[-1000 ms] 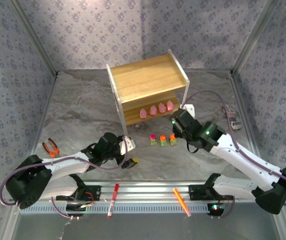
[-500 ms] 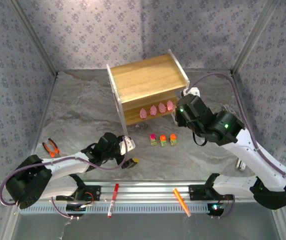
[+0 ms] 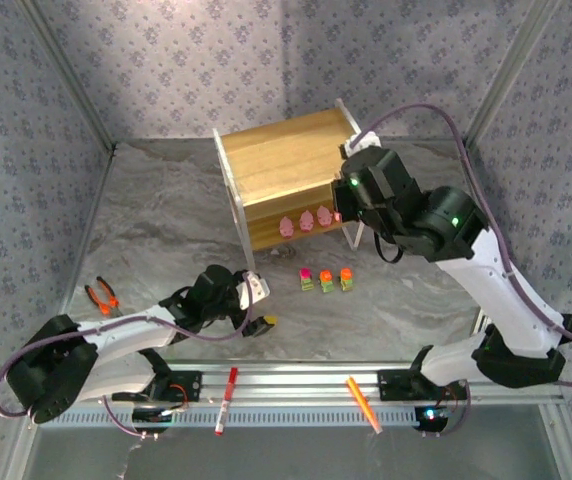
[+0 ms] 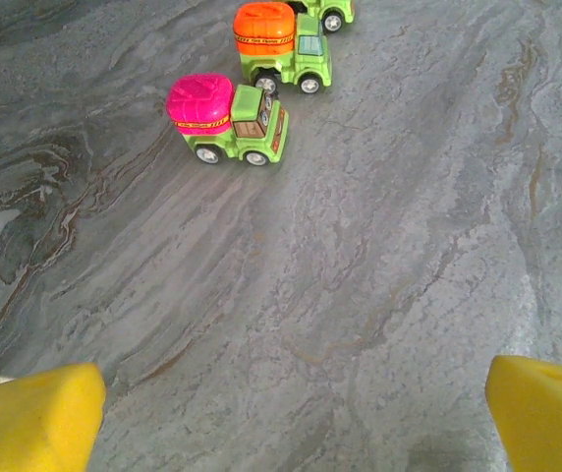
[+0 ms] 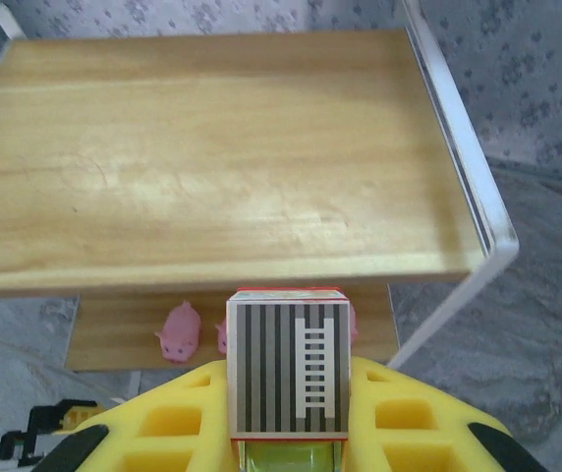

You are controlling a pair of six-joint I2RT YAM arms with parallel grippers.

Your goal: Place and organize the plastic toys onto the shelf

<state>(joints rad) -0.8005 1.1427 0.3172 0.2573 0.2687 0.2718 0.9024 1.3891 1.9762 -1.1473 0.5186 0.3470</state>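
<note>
We count four trucks. Three trucks (image 3: 326, 279) stand in a row on the table (image 3: 166, 230) just ahead of the left gripper (image 4: 291, 413), whose yellow pads (image 4: 35, 413) are spread wide with nothing between them. The fourth truck (image 5: 287, 364) is clenched between the yellow fingers (image 5: 399, 418) of the right gripper (image 5: 287, 398). Its long axis runs out along the fingers towards the shelf (image 5: 222, 157), with its striped grey top facing the wrist camera and its green end nearest the palm. The shelf's top board lies just ahead of and below this gripper. From above, three pink figures (image 3: 305, 221) show in a row on the lower board, and the right gripper covers the row's right end. The right wrist view gives one figure whole and slivers of two more beside the held truck. The left wrist view shows the pink-topped truck (image 4: 224, 118) and the orange-topped truck (image 4: 281, 44) ahead and left of centre, cabs pointing right and long axes crosswise to the pads; the third is cut off at the edge. The overhead view alone shows one pair of pliers (image 3: 101, 294) well to the left gripper's left, and two marker pens (image 3: 225, 398) behind both grippers.
</note>
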